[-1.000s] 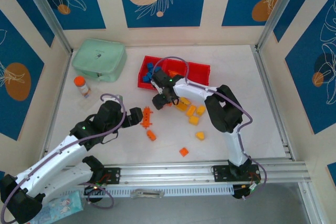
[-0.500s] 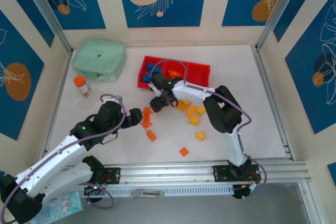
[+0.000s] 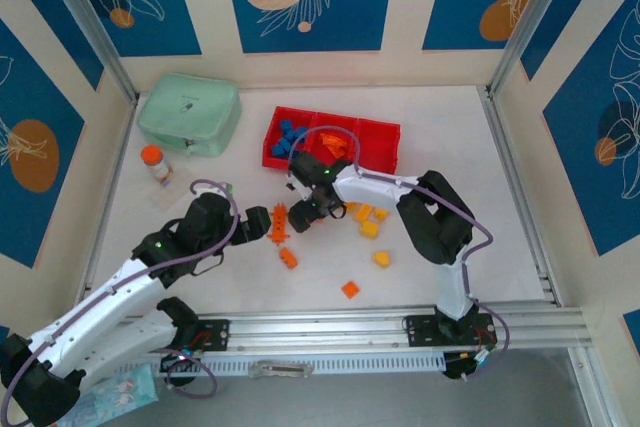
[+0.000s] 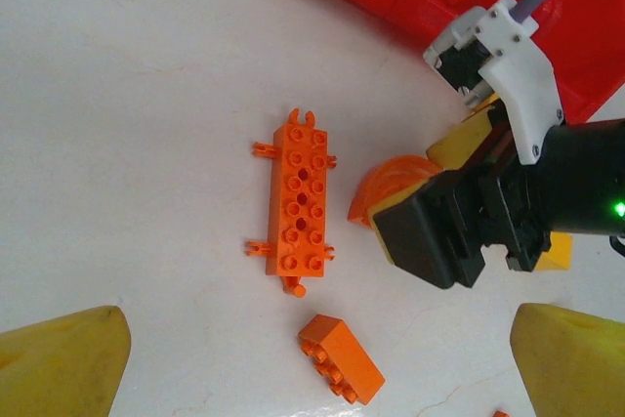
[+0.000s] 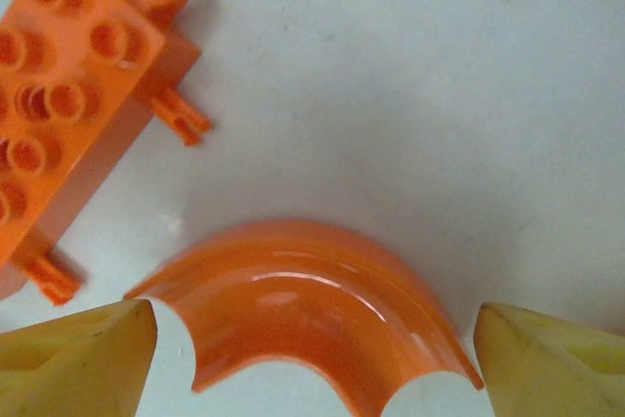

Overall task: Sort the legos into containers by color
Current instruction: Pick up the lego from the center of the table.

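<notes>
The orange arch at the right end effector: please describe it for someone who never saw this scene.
Find the red tray; just in front hovers the right end effector. Between its yellow fingers lies the orange arch, smooth and curved, unlike the flat studded orange plate beside it.

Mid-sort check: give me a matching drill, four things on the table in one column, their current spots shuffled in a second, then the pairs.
1 orange arch
2 long orange plate
3 blue legos
4 orange-capped bottle

A left compartment of the red tray
B near the mint-green box
C between the fingers of the right gripper
D flat on the table beside a small orange brick

Pairs: 1-C, 2-D, 3-A, 4-B
</notes>
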